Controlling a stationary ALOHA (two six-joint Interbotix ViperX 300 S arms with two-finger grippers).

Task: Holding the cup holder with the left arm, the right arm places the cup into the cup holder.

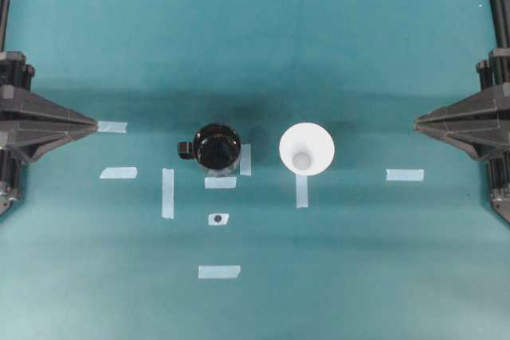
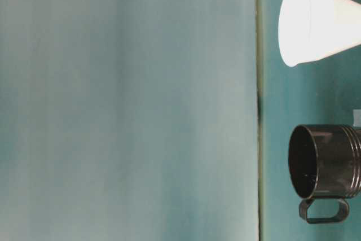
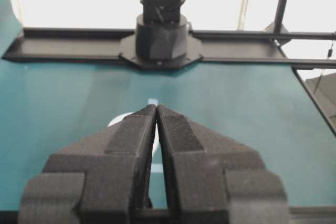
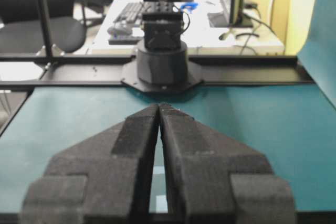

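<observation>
The glossy black cup holder (image 1: 216, 146) stands upright left of the table's centre, its handle tab (image 1: 186, 150) pointing left. The white cup (image 1: 307, 149) stands to its right, rim up, with a gap between them. In the table-level view the cup (image 2: 316, 23) and the cup holder (image 2: 327, 162) stand side by side, apart. My left gripper (image 1: 94, 126) rests at the left edge, far from the holder, shut and empty (image 3: 157, 107). My right gripper (image 1: 417, 123) rests at the right edge, far from the cup, shut and empty (image 4: 159, 106). A sliver of the cup (image 3: 116, 120) shows behind the left fingers.
Several pale blue tape strips mark the teal cloth, among them one (image 1: 167, 193) left of the holder and one (image 1: 405, 174) near the right gripper. A small dark dot sits on a tape patch (image 1: 218, 219). Each wrist view shows the opposite arm's base (image 3: 161, 30) (image 4: 161, 61) across the table.
</observation>
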